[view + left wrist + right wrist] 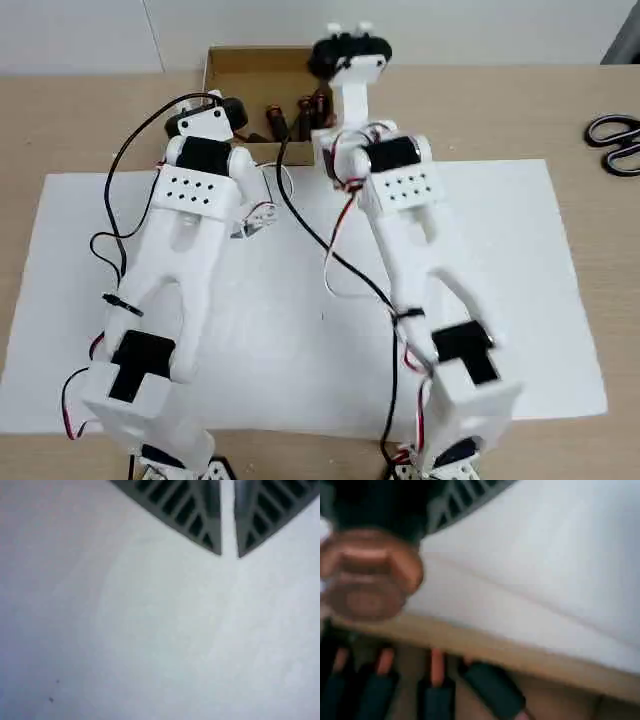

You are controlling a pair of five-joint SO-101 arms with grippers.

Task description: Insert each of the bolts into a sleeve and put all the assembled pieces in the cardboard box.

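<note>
The cardboard box [232, 68] stands at the table's far edge, with several dark assembled pieces [276, 121] lying inside. My right gripper [322, 112] hangs over the box's right part, shut on an assembled piece: a copper-coloured bolt head [369, 575] in a black sleeve [375, 505], close to the right wrist camera. Below it lie several black sleeves with orange bolts [436, 667] on the box floor [555, 695]. My left gripper [256, 216] [229, 550] is low over the white sheet, just in front of the box. Its ribbed fingers [192, 510] are shut on nothing.
A large white paper sheet [500, 270] covers the table's middle under both arms. Black-handled scissors [618, 140] lie on the bare wood at the far right. Black and red cables [310, 225] run from the arms across the sheet.
</note>
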